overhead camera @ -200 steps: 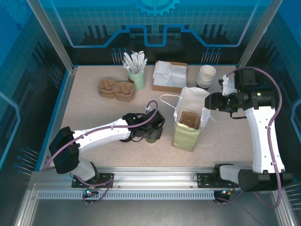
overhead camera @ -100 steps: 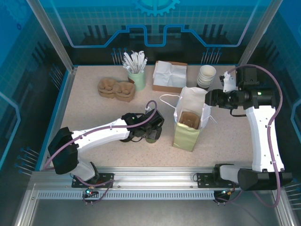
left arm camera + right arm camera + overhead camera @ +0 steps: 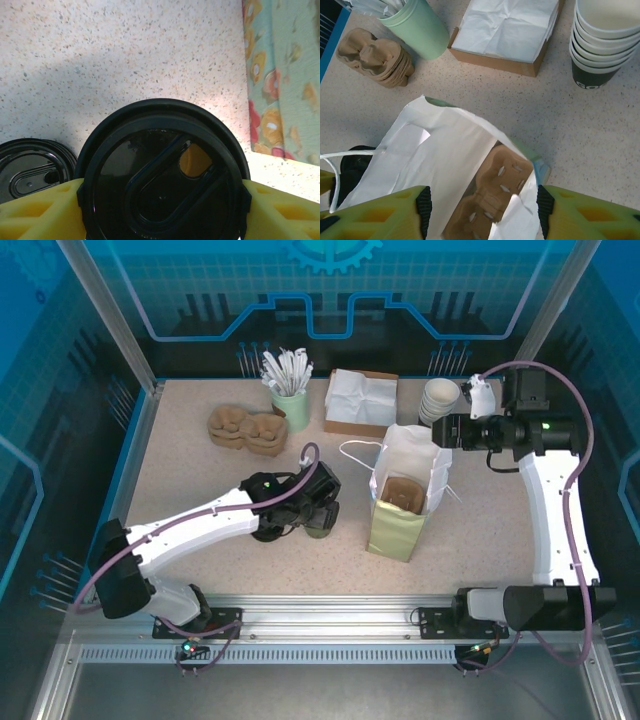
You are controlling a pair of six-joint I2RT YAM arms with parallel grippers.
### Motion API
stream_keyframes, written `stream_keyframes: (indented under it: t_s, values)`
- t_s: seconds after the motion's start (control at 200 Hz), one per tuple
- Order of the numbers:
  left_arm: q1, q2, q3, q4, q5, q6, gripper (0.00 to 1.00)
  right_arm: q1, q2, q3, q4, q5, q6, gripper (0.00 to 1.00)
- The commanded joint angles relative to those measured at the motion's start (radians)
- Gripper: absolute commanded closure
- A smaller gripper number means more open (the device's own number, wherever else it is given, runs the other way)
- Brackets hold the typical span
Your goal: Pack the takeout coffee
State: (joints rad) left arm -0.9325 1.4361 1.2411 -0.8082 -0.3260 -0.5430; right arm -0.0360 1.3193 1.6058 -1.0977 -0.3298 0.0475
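The takeout coffee [image 3: 162,175] shows from above as a round black lid with a sip hole. The yellow fingers [image 3: 35,212] of my left gripper [image 3: 162,200] press on both sides of the lid, shut on the cup. From above, that gripper [image 3: 312,510] and the cup [image 3: 321,527] sit just left of the paper bag [image 3: 396,530]. The bag [image 3: 445,150] stands open with a brown cardboard carrier [image 3: 495,200] inside. My right gripper [image 3: 484,210] hovers open over the bag's mouth, and it is also at the bag's back right rim [image 3: 440,430].
A low pile of black lids [image 3: 30,170] lies beside the cup. At the back stand a stack of lidless cups [image 3: 605,40], a box lined with white paper [image 3: 507,30], a green cup of stirrers [image 3: 417,27] and stacked cardboard carriers [image 3: 375,57].
My right gripper has swung up and back over the bag's rim. The left arm has shifted a little to the left, with its gripper still at the cup.
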Motion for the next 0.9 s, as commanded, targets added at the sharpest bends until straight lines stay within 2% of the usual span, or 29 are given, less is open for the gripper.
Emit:
stream_keyframes:
  t_s: [0.0, 0.32, 0.895]
  values:
    - [0.012, -0.05, 0.054, -0.059, -0.023, 0.021, 0.31, -0.019, 0.021, 0.041, 0.02, -0.049, -0.1, 0.4]
    - [0.021, -0.088, 0.23, -0.195, -0.049, 0.063, 0.31, -0.017, 0.11, 0.092, -0.009, -0.135, -0.333, 0.38]
    - [0.021, -0.056, 0.603, -0.38, -0.017, 0.136, 0.31, 0.026, 0.31, 0.238, -0.18, -0.117, -0.621, 0.36]
